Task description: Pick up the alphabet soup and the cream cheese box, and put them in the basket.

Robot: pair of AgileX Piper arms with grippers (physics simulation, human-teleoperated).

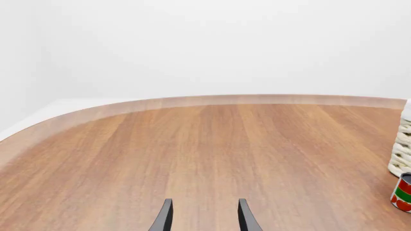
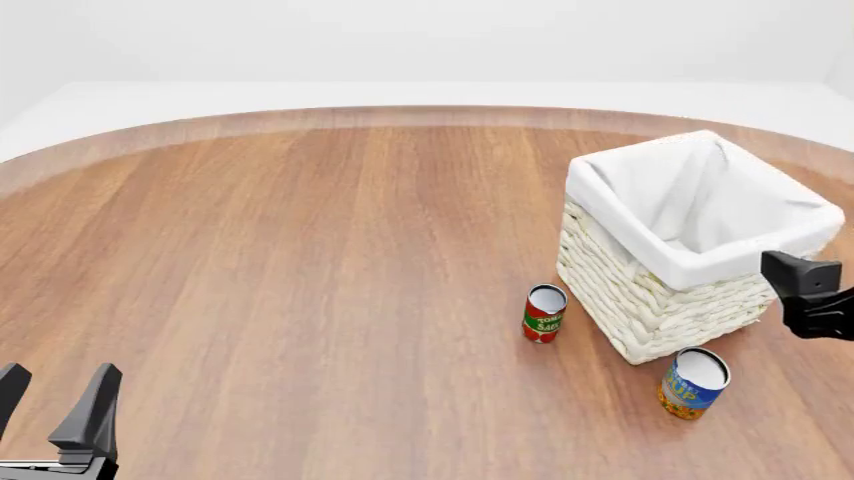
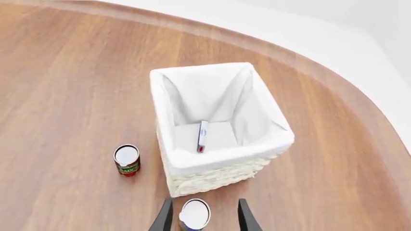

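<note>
The alphabet soup point(image 2: 694, 382), a blue and yellow can with a pale top, stands upright on the table at the basket's near corner. The woven basket point(image 2: 635, 290) with its white liner sits at the right. Inside it the cream cheese box point(image 3: 202, 136) stands on edge on the liner floor. My right gripper point(image 3: 204, 219) is open and looks down from above; the soup can point(image 3: 194, 214) shows between its fingertips but lower down, untouched. Only a black part of the right arm point(image 2: 809, 292) shows in the front view. My left gripper point(image 2: 60, 385) is open and empty at the near left.
A slim red and green can point(image 2: 543, 313) stands upright just left of the basket, and also shows in the left wrist view point(image 1: 403, 192) beside the basket wall point(image 1: 401, 154). The wooden table's curved far edge point(image 2: 400, 115) runs behind.
</note>
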